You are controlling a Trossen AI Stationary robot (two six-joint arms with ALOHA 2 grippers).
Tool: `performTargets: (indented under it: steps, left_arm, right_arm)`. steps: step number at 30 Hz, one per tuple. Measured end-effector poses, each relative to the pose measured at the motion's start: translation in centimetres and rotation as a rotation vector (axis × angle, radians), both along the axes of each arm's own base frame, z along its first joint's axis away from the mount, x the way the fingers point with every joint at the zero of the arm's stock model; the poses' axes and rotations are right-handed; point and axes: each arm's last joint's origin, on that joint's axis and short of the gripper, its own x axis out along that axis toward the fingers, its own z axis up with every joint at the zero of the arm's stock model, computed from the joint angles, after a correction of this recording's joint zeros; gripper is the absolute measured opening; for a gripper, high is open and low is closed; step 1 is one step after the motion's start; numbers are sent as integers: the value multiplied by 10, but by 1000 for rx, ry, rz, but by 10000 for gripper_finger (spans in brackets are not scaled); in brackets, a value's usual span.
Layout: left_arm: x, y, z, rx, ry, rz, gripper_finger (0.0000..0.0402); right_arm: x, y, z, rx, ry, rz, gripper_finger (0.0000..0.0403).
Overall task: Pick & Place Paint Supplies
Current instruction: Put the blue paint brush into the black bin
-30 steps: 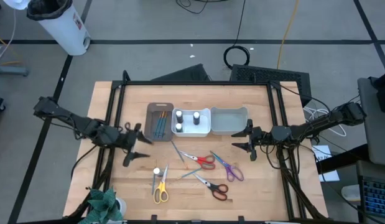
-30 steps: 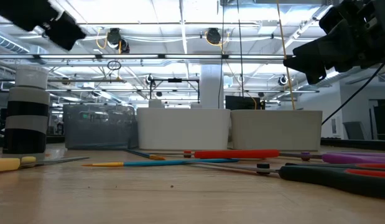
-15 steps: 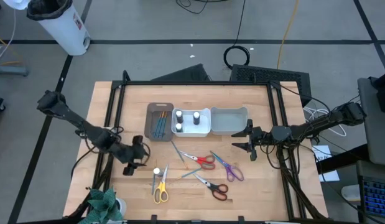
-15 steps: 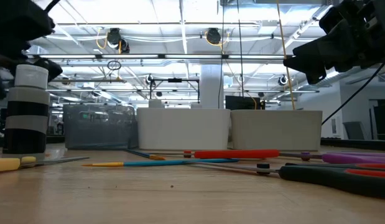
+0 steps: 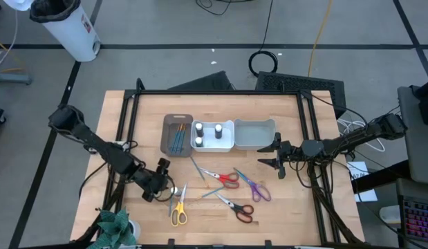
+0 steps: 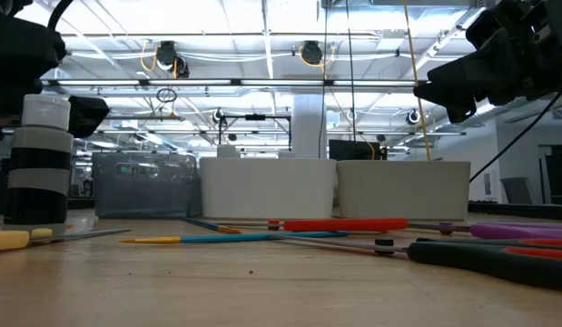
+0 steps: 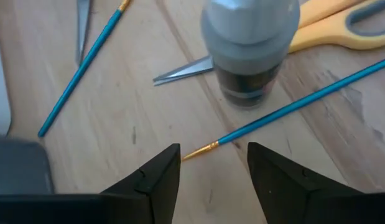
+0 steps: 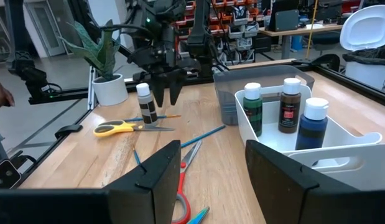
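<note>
— Since 1 second ago the left gripper (image 5: 166, 188) has swung from beside the brown bin (image 5: 177, 134) toward the near edge of the tabletop (image 5: 296, 207). Its fingers (image 7: 156, 176) stand apart in the left wrist view, nothing between them, just short of the loose white-capped bottle (image 5: 174, 190).

— Is the bottle touched?

— The high view puts the fingers right beside it; contact cannot be told. It stands upright on the tabletop, with a teal brush (image 7: 285, 106) lying by its base and the yellow scissors (image 5: 178, 211) just past it.

— And the right gripper (image 5: 278, 156)?

— It has not moved. It hovers at the right side, near the grey bin (image 5: 254, 134), with a gap showing between its fingers (image 8: 148, 182) and nothing held.

— Where are the other supplies?

— 3 white-capped bottles (image 5: 199, 128) stand in the white bin (image 5: 212, 136), which sits between the brown and grey bins. Teal brushes (image 5: 178, 139) lie inside the brown bin. On the tabletop in front of the bins lie the red scissors (image 5: 224, 178), the purple scissors (image 5: 256, 187) and the black scissors (image 5: 238, 209), with 2 more brushes (image 5: 196, 168) near the red pair.
</note>
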Motion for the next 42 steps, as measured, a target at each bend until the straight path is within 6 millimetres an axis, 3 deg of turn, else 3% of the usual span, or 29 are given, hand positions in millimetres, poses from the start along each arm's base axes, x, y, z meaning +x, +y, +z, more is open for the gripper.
performTargets:
  steps: [13,22,42]
  left_arm:
    - [14,5,-17,64,35,-60,161]
    - [22,16,-22,-35,112,-93,135]
    - [15,25,-27,-104,269,-74,35]
  right_arm:
    - [0,0,0,0,0,0,171]
    - [0,0,0,0,0,-1,171]
    - [0,0,0,0,0,0,171]
